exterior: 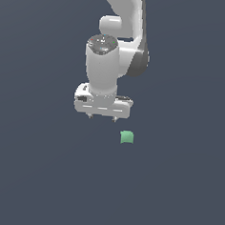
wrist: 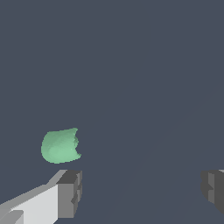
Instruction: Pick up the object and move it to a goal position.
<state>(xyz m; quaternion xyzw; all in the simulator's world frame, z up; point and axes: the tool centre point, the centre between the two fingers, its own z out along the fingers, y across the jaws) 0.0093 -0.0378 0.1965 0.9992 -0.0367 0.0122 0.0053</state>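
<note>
Hanging over a plain dark grey floor (exterior: 32,184), the white Panda arm (exterior: 104,66) points straight down w/ its wrist cam housing facing the viewer. Below it the gripper (exterior: 102,118) sits w/ jaws spread wide, nothing between them; wrist view shows both dark fingertips (wrist: 70,192) far apart. Smallest item: the mint-green object (exterior: 127,137), resting on the floor, apart from the gripper, lower & toward the exterior view's right. In wrist view it lies just beside one fingertip, outside the gap.
</note>
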